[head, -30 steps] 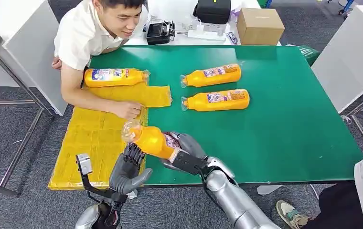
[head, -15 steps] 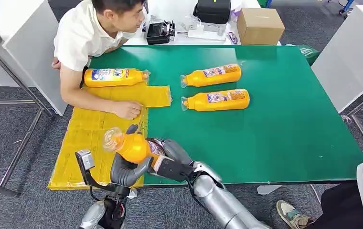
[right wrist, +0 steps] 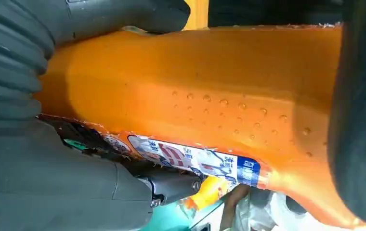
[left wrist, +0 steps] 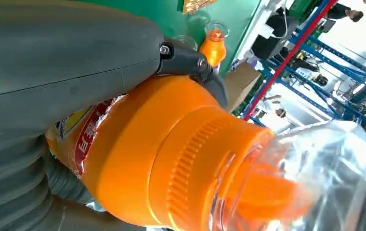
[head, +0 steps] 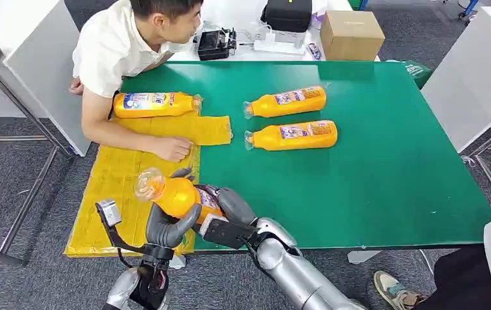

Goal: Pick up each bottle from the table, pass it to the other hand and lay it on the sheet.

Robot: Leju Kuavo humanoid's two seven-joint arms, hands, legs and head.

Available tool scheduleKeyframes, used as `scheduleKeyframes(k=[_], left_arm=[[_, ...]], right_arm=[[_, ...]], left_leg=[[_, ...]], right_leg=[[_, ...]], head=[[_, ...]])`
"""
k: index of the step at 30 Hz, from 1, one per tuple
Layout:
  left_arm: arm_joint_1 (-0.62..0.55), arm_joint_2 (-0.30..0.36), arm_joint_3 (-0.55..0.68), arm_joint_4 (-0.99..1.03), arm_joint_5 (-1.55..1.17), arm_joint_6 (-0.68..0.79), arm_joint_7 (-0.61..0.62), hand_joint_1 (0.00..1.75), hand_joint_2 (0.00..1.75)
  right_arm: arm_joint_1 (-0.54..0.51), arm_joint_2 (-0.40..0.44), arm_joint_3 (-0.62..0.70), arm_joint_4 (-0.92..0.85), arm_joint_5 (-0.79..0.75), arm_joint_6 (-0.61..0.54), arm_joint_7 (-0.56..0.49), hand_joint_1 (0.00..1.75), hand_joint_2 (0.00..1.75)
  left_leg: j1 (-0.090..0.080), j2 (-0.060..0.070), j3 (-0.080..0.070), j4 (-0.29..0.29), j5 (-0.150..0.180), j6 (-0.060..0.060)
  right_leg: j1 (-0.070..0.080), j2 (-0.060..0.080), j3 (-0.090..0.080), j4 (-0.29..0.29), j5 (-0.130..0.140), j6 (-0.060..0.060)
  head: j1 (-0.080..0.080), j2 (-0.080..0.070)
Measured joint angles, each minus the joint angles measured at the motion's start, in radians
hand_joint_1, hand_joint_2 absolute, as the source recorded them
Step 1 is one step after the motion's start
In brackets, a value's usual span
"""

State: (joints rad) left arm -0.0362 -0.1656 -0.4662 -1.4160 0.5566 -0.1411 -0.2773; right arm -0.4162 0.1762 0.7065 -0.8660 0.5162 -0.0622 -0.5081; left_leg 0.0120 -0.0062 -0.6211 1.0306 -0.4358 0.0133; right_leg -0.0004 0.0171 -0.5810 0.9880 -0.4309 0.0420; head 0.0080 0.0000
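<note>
Both hands wrapped around one orange bottle (head: pixel 177 196) at lower centre-left of the head view, held in the air over the near edge of the green table (head: pixel 385 174) and the yellow sheet (head: pixel 117 194). Left hand (head: pixel 165 227) cupping the bottle from underneath, thumb curled up around its body; right hand (head: pixel 227 206) clasping the base end, fingers closed around it. Bottle tilted, clear cap pointing toward the left of the frame and slightly up. Seen close in the left wrist view as a ribbed orange collar under a transparent cap (left wrist: pixel 311 178), grey thumb pressed along the labelled body. Seen in the right wrist view as an orange flank beaded with droplets, a dark finger (right wrist: pixel 359 110) across it at right of frame. Two more orange bottles lying on bare table at upper centre, roughly parallel, caps to the left: far bottle (head: pixel 286 101) and near bottle (head: pixel 292 135), close together but apart. Fourth bottle (head: pixel 156 104) lying at upper left, at the far end of the sheet, cap to the right. Person in a white shirt (head: pixel 110 48) leaning in at upper left, one hand (head: pixel 173 148) resting on the sheet just beyond the held bottle. Cardboard box (head: pixel 351 33) on a white surface behind the table, top centre-right.
</note>
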Motion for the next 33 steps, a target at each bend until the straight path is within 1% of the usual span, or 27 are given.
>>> scheduleKeyframes(k=[5, 6, 7, 8, 9, 10, 15, 19, 22, 24, 30, 33], left_arm=[[0.000, 0.005, 0.008, 0.000, 0.008, -0.027, 0.003, 1.75, 1.75], [0.000, 0.005, 0.009, 0.000, 0.008, -0.028, 0.005, 1.75, 1.75], [0.000, 0.006, 0.010, 0.000, 0.008, -0.028, 0.005, 1.75, 1.75], [0.000, 0.008, 0.010, 0.000, 0.008, -0.029, 0.005, 1.75, 1.75], [0.000, 0.008, 0.010, 0.000, 0.008, -0.031, 0.007, 1.75, 1.75], [0.000, 0.008, 0.010, 0.000, 0.008, -0.032, 0.008, 1.75, 1.75], [0.000, 0.011, 0.014, -0.002, -0.011, -0.025, 0.006, 1.75, 1.75], [0.001, 0.012, 0.014, -0.024, -0.083, 0.021, -0.011, 1.75, 1.75], [0.002, 0.017, 0.016, -0.043, -0.154, 0.064, -0.014, 1.75, 1.75], [0.002, 0.026, 0.021, -0.057, -0.198, 0.083, -0.014, 1.75, 1.75], [0.003, 0.045, 0.060, -0.082, -0.250, 0.113, -0.022, 1.75, 1.75], [0.003, 0.051, 0.095, -0.093, -0.367, 0.194, -0.030, 1.75, 1.75]], right_arm=[[-0.004, 0.005, 0.006, 0.008, -0.021, 0.002, -0.007, 1.75, 1.75], [-0.004, 0.006, 0.007, 0.009, -0.023, 0.002, -0.007, 1.66, 1.75], [-0.004, 0.007, 0.007, 0.010, -0.026, 0.001, -0.007, 1.47, 1.75], [-0.003, 0.008, 0.007, 0.010, -0.029, -0.002, -0.006, 0.33, 1.75], [-0.003, 0.008, 0.007, 0.010, -0.030, -0.008, -0.004, 0.00, 1.75], [-0.003, 0.008, 0.007, 0.010, -0.030, -0.013, -0.001, 0.00, 0.00], [0.011, 0.013, 0.006, 0.008, -0.015, -0.075, 0.015, 0.00, 0.00], [0.032, 0.013, 0.007, -0.011, 0.058, -0.183, 0.022, 0.00, 0.00], [0.046, 0.009, 0.013, -0.029, 0.158, -0.292, 0.047, 0.00, 0.00], [0.058, 0.003, 0.018, -0.040, 0.200, -0.341, 0.063, 0.00, 0.00], [0.089, -0.022, 0.019, -0.059, 0.243, -0.380, 0.084, 0.00, 0.00], [0.113, -0.031, 0.018, -0.072, 0.277, -0.408, 0.098, 0.00, 0.00]], left_leg=[[0.000, 0.000, 0.000, 0.000, 0.000, 0.000], [0.000, 0.000, 0.000, 0.000, 0.000, 0.000], [0.000, 0.000, 0.000, 0.000, 0.000, 0.000], [0.000, 0.000, 0.000, 0.000, 0.000, 0.000], [0.000, 0.000, 0.000, 0.000, 0.000, 0.000], [0.000, 0.000, 0.000, 0.000, 0.000, 0.000], [0.000, 0.000, 0.000, 0.000, 0.000, 0.000], [0.000, 0.000, 0.000, 0.000, 0.000, 0.000], [0.000, 0.000, 0.000, 0.000, 0.000, 0.000], [0.000, 0.000, 0.000, 0.000, 0.000, 0.000], [0.000, 0.000, -0.001, 0.000, 0.000, 0.000], [0.000, 0.000, -0.001, 0.000, 0.000, 0.000]], right_leg=[[0.000, 0.000, 0.000, 0.000, 0.000, 0.000], [0.000, 0.000, 0.000, 0.000, 0.000, 0.000], [0.000, 0.000, 0.000, 0.000, 0.000, 0.000], [0.000, 0.000, 0.000, 0.000, 0.000, 0.000], [0.000, 0.000, 0.000, 0.000, 0.000, 0.000], [0.000, 0.000, 0.000, 0.000, 0.000, 0.000], [0.000, 0.000, 0.000, 0.000, 0.000, 0.000], [0.000, 0.000, 0.000, 0.000, 0.000, 0.000], [0.000, 0.000, 0.000, 0.000, 0.000, 0.000], [0.000, 0.000, 0.000, 0.000, 0.000, 0.000], [0.000, 0.000, 0.000, 0.000, 0.000, 0.000], [0.000, 0.000, -0.001, 0.000, 0.000, 0.000]], head=[[0.000, 0.000], [0.000, 0.000], [0.000, 0.000], [0.000, 0.000], [0.000, 0.000], [0.000, 0.000], [0.000, 0.000], [0.000, 0.000], [0.000, 0.000], [0.000, 0.000], [0.000, 0.000], [0.000, 0.000]])
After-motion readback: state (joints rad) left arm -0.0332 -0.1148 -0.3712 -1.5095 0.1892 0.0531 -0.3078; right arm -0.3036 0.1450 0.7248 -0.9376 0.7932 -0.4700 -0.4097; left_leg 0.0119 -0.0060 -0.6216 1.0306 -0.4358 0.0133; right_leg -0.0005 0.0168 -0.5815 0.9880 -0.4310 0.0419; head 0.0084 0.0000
